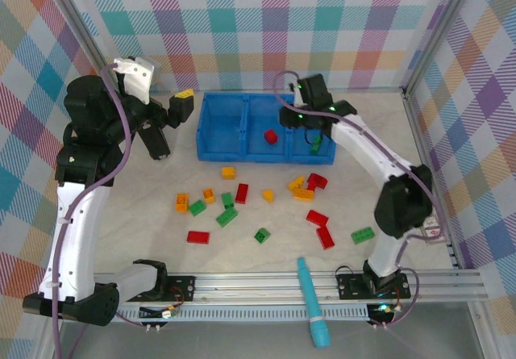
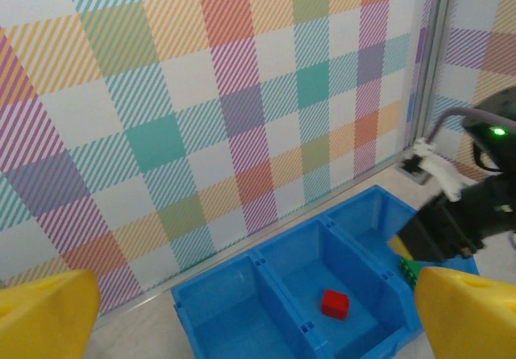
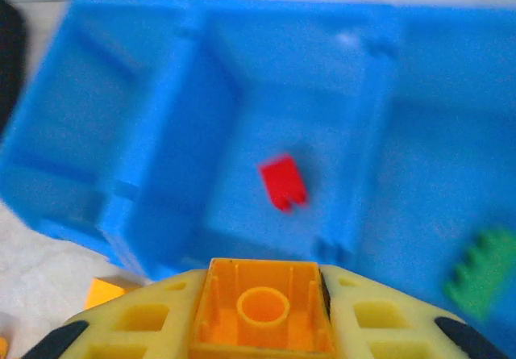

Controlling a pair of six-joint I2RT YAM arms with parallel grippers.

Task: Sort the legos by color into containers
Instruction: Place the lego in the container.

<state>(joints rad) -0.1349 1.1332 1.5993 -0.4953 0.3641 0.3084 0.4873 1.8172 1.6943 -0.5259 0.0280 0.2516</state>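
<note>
The blue tray (image 1: 211, 151) has three containers in a row. A red lego (image 1: 271, 137) lies in the middle one and a green lego (image 1: 316, 144) in the right one. My right gripper (image 1: 309, 125) hovers over the tray's right half, shut on an orange lego (image 3: 264, 306) held between its yellow fingers (image 3: 403, 319). Below it I see the red lego (image 3: 283, 182) and the green lego (image 3: 484, 272). My left gripper (image 1: 171, 123) hangs raised just left of the tray, open and holding nothing, its pads (image 2: 472, 310) wide apart. Several red, green and orange legos (image 1: 226, 217) lie scattered on the table.
A teal pen-like tool (image 1: 313, 301) lies across the near rail. Plaid walls and metal frame posts (image 1: 435, 173) close in the table on the back and sides. The right arm (image 1: 379, 161) reaches over the loose bricks on the right.
</note>
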